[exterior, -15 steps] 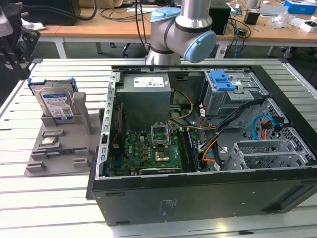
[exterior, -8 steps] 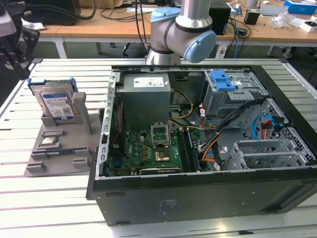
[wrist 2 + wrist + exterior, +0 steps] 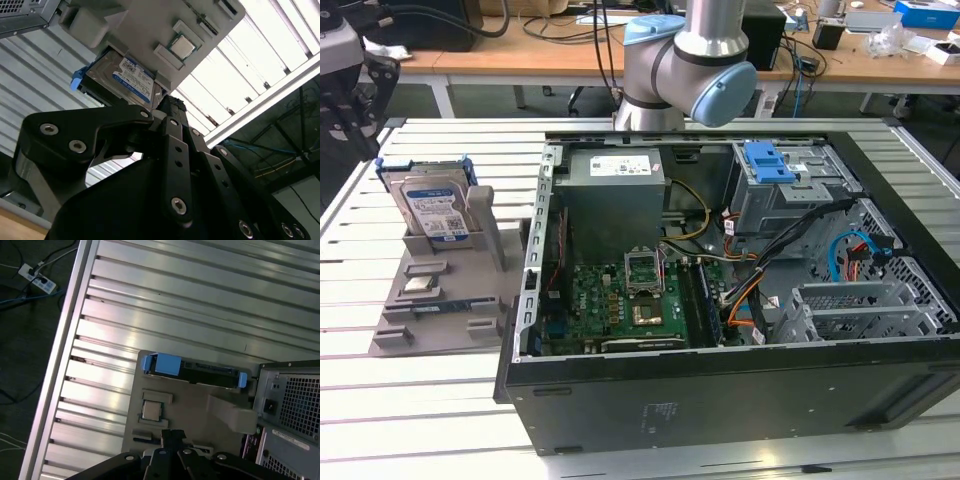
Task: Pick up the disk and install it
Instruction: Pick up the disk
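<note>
From my station I read the fingertips [image 3: 169,104] as pressed together with nothing between them; the gripper [image 3: 173,435] is closed on empty air. In the first wrist view its black tip hangs over the near edge of the grey holder [image 3: 200,415], close to the small square processor chip [image 3: 151,410] that lies flat in a recess, and apart from the disk.

The disk [image 3: 200,372] stands on its edge in a slot at the holder's far side, with its blue rails showing at both ends. In the second wrist view I see its white-and-blue label [image 3: 134,76] facing the camera, just beyond the finger linkages (how high the tip is above the holder I cannot judge).

In the exterior view the disk [image 3: 435,210] stands upright in the holder at the exterior view's left, label outward, with the chip on the step below it. The holder sits on the slatted metal table [image 3: 420,420], just beside the open computer case [image 3: 720,400], which lies on its side with the motherboard [image 3: 630,300] exposed. A bare blue bracket [image 3: 768,162] sits on the drive cage at the case's far corner. The arm [image 3: 690,60] rises behind the case.
</note>
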